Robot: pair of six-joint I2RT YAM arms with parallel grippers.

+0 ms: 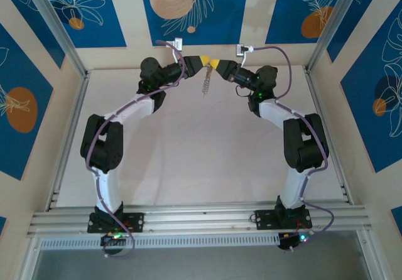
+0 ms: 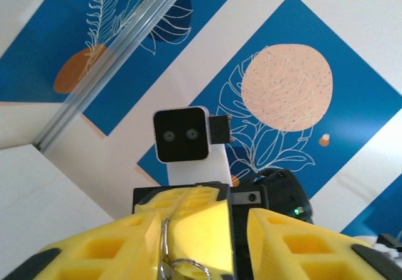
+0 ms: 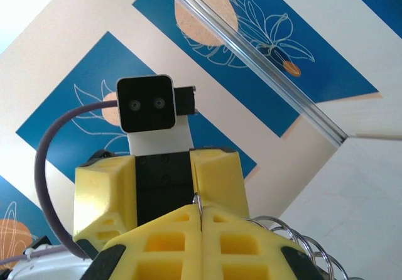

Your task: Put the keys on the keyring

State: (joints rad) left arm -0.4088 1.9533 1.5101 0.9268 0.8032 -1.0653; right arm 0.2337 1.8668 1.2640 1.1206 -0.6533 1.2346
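Both arms reach up at the back of the table, fingertips meeting. My right gripper [image 1: 215, 63] [image 3: 201, 220] is shut on the keyring [image 3: 200, 206], a thin grey wire edge pinched between its yellow fingers. My left gripper [image 1: 203, 61] [image 2: 201, 230] is open, its jaws standing apart on either side of the right gripper's fingers. The keyring [image 2: 164, 245] lies along the inner face of its left finger [image 2: 94, 248], with a small ring [image 2: 186, 269] hooked on below. The keys [image 1: 205, 83] dangle as a short silvery string under the fingertips. Silvery rings [image 3: 301, 242] fan out beside the right fingers.
An aluminium frame [image 1: 69, 57] and blue patterned wall panels [image 1: 188, 4] surround the pale table [image 1: 201, 154]. The grippers are close to the back wall. A purple cable [image 1: 286, 63] loops over the right arm.
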